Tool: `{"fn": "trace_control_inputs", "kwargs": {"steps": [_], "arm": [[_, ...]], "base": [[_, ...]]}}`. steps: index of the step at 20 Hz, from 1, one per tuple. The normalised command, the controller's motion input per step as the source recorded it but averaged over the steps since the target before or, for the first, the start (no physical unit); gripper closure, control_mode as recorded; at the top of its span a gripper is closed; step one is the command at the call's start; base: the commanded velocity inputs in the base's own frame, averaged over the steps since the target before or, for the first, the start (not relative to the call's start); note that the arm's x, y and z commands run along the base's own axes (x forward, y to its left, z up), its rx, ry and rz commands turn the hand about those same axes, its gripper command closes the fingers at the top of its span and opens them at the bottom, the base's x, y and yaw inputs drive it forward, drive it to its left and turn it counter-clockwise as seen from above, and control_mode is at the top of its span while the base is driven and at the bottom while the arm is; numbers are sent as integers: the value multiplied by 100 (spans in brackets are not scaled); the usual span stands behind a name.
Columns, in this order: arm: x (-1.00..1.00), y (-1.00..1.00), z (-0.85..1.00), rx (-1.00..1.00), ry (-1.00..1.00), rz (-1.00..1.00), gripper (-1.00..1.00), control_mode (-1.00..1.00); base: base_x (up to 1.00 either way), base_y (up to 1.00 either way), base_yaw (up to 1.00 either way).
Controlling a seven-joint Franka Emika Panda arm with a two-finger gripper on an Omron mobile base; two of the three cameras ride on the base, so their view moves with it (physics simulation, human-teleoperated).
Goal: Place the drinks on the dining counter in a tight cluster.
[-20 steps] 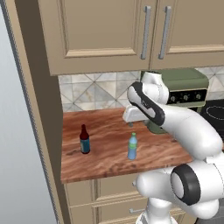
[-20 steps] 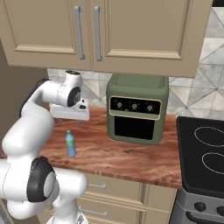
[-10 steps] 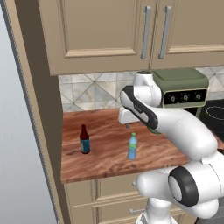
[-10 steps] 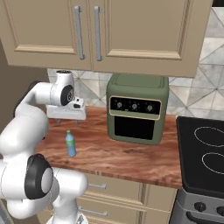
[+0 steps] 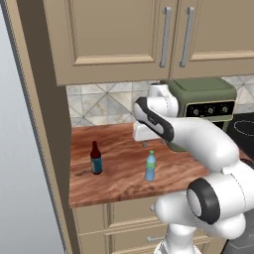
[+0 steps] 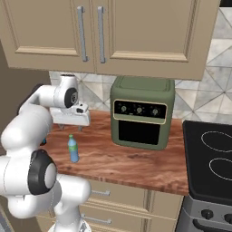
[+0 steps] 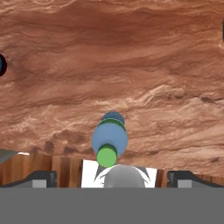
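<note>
You're at the pick-up stage here, lining up on the first drink, with nothing carried yet. Working left to right across the bench from the green oven as your marker: far to its left stands one slim dark-brown bottle, upright near the bench's left end; between that and the oven, just ahead of the front edge, stands one small light-blue bottle with a green cap, also upright. Your hand hangs above and a little behind that blue bottle, fingers spread wide and holding nothing. Looking down from the hand, the green cap sits low in the picture, between the two fingertips but not yet enclosed. So your next move, I'd judge, is to bring the hand down centred on the bottle and close on its body. Count so far: two bottles on this bench, one oven, one stovetop right of it.
</note>
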Motion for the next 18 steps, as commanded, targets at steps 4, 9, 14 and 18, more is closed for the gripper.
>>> {"fn": "trace_control_inputs", "kwargs": {"steps": [4,9,14,18], "arm": [[3,0,-1,0,2,-5,-100,-100],[3,2,-2,0,0,-3,-100,-100],[-1,2,-9,0,0,-5,-100,-100],[-45,0,-4,0,-2,-11,-100,-100]], "base": [[0,0,0],[0,0,0],[0,0,0],[0,0,0]]}}
